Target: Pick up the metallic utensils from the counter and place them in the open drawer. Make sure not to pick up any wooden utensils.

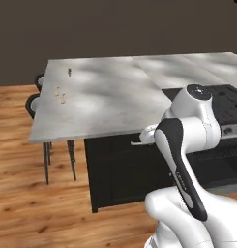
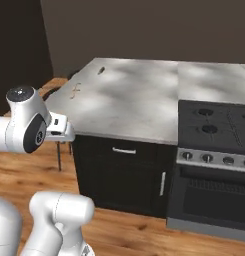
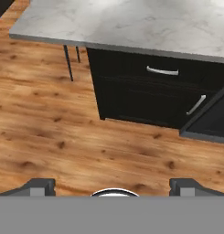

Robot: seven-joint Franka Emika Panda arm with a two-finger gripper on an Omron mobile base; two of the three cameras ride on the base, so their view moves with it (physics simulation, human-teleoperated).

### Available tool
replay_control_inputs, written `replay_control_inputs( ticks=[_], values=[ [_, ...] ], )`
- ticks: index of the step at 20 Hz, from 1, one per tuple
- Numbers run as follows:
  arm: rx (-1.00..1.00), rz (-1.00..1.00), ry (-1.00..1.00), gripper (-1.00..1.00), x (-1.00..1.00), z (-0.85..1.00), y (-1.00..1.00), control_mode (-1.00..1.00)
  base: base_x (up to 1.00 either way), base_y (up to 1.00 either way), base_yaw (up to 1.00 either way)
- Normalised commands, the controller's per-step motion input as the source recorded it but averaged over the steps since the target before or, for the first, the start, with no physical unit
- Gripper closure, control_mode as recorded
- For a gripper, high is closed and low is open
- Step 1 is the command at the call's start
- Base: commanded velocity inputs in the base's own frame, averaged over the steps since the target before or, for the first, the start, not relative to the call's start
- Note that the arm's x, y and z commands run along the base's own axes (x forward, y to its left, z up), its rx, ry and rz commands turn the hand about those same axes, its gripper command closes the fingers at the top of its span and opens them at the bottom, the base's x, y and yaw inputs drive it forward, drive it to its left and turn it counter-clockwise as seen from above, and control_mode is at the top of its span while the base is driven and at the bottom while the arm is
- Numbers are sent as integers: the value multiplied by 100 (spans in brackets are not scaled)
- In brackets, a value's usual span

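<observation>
The marbled counter [image 1: 105,101] carries a few tiny items near its far left edge. A small dark piece [image 1: 69,71] [image 2: 100,70] lies apart from some pale tan pieces [image 1: 60,95] [image 2: 76,90]. They are too small to tell spoon, knife or wood. The black drawer [image 3: 159,68] with its silver bar handle [image 2: 124,150] sits under the counter edge, and its front looks flush. My gripper [image 3: 112,186] hangs in front of the cabinet over the wood floor. It stands open, fingertips [image 3: 38,185] wide apart and holding nothing. My hand [image 1: 148,134] is above counter height.
A black cooktop [image 2: 214,125] is set into the counter at the right, with an oven [image 2: 209,195] below it. A cabinet door [image 3: 145,103] with a slanted handle [image 3: 196,104] sits under the drawer. Dark stools [image 1: 35,104] stand at the counter's left end. Wood floor [image 3: 49,128] lies open before the cabinets.
</observation>
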Motion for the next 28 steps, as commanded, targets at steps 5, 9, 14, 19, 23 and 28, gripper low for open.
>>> replay_control_inputs(
  ticks=[5,9,14,19,23,28],
  values=[
    [0,0,0,-100,0,0,0,100,20,100,-54],
    [0,0,0,-100,0,0,0,100,11,100,-58],
    [0,0,0,-100,0,0,0,100,8,100,-60],
    [0,0,0,-100,0,0,0,100,5,100,-53],
    [0,0,0,-100,0,0,0,100,1,100,-49],
    [0,0,0,-100,0,0,0,100,0,100,-55]
  ],
)
